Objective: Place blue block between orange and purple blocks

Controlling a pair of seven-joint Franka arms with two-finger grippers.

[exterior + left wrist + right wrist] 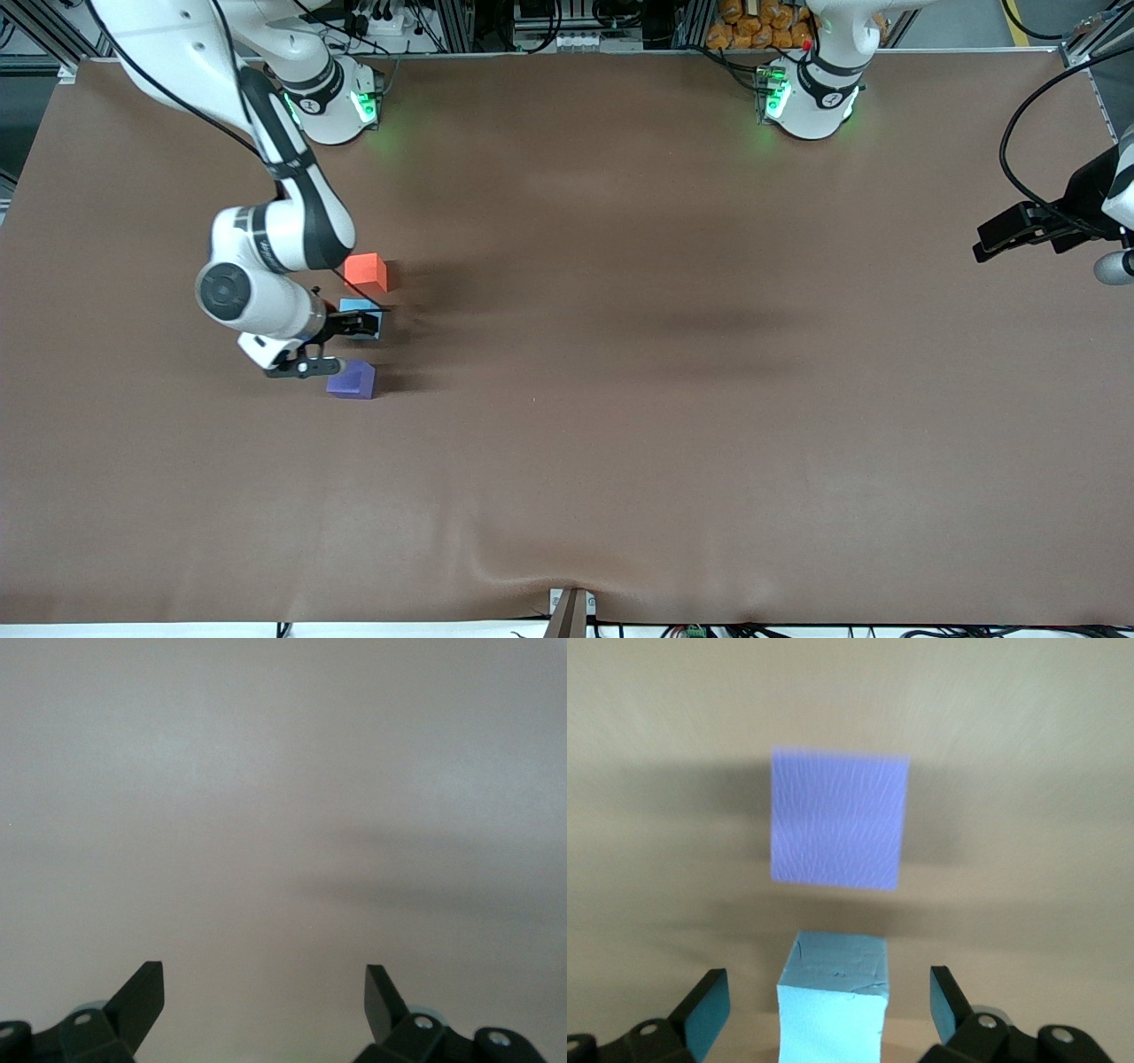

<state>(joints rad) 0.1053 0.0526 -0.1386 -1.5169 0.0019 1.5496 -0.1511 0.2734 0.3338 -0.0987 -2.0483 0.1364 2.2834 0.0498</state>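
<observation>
The blue block (357,307) stands on the table between the orange block (366,271) and the purple block (352,379), the orange one farther from the front camera and the purple one nearer. My right gripper (344,342) is open just over the blue block. In the right wrist view the blue block (837,967) sits between the right gripper's (831,1001) spread fingers with gaps on both sides. The purple block (840,819) lies apart from it. My left gripper (988,244) waits open and empty at the left arm's end of the table; its wrist view shows my left gripper (266,992) over bare table.
The brown table cover (673,399) stretches wide toward the left arm's end. The right arm's elbow and forearm (266,257) hang over the table beside the three blocks.
</observation>
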